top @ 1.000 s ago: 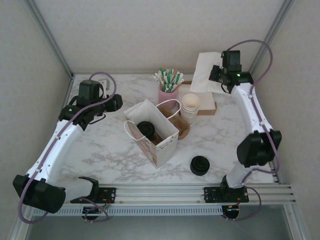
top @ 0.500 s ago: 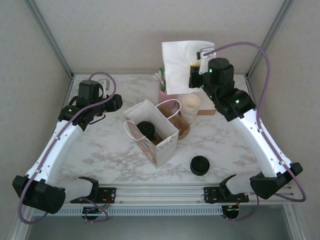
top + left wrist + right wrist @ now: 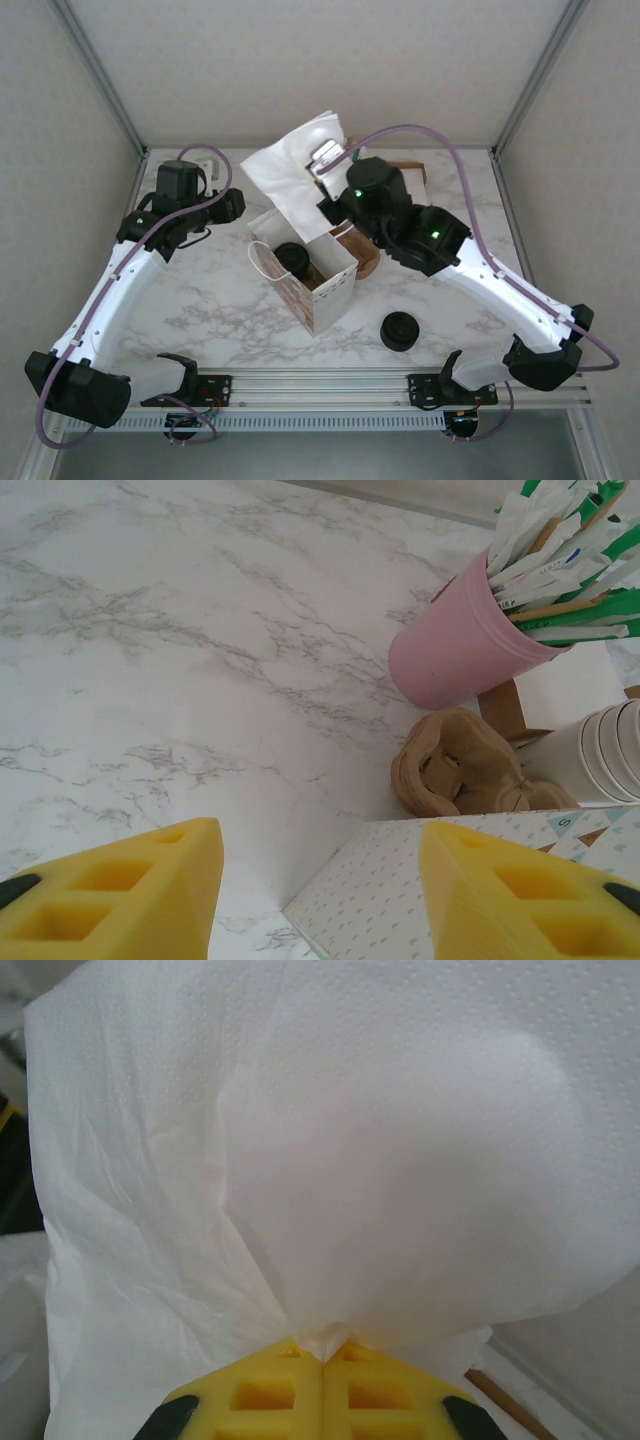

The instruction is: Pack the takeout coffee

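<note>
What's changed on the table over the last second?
The right tool, shut on the white napkin, swung left from the back right corner and now holds it up near the open paper bag. The left tool, the bag and the black lid have not moved.

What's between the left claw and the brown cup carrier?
Left wrist view: bare marble table between the left claw and cup carrier, with the paper bag alongside.
</note>
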Controlling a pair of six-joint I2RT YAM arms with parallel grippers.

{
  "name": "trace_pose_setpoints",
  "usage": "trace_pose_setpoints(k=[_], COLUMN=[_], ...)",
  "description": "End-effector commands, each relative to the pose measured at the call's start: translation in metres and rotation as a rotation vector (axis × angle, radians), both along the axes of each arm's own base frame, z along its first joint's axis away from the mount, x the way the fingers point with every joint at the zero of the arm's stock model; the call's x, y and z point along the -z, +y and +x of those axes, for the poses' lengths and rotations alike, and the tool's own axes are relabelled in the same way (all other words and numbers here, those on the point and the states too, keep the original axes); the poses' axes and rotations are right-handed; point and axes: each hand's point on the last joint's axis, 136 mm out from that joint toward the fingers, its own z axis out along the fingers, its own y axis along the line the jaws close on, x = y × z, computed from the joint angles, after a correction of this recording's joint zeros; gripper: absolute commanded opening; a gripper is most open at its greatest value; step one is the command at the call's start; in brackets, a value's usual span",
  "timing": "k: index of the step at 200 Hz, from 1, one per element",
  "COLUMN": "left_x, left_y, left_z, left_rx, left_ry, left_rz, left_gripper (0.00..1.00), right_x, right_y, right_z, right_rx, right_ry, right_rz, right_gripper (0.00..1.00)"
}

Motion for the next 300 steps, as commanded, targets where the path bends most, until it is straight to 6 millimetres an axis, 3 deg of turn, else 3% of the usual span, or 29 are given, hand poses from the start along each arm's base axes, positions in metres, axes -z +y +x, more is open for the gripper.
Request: trace_pose_setpoints(k=[1, 61, 137, 210, 300], left_x=[-0.004, -0.003, -0.001, 0.000, 0.000], left_y=[-0.001, -0.001, -0.001, 0.000, 0.000], left_z=[-0.004, -0.004, -0.003, -0.003, -0.002], left_rx=[0.010, 0.011, 0.011, 0.007, 0.007], left_ry=[-0.018, -0.014, -0.012, -0.010, -0.009], left_rz=[0.003, 0.003, 0.006, 0.011, 0.011], left_gripper=[0.54, 0.54, 0.54, 0.54, 0.54], right_x=[0.008, 0.040, 0.066, 0.079, 0.111], right_y=[0.006, 0.030, 0.032, 0.034, 0.043], right_z=[-0.005, -0.031, -0.046, -0.044, -0.038], right_rx=[0.001, -0.073, -0.093, -0.123, -0.125], right_ry=[-0.045, 0.008, 0.242, 0.473, 0.666], right_rz=[-0.130, -0.249, -0.190, -0.082, -0.024], right_gripper=[0.00, 0.00, 0.00, 0.00, 0.00])
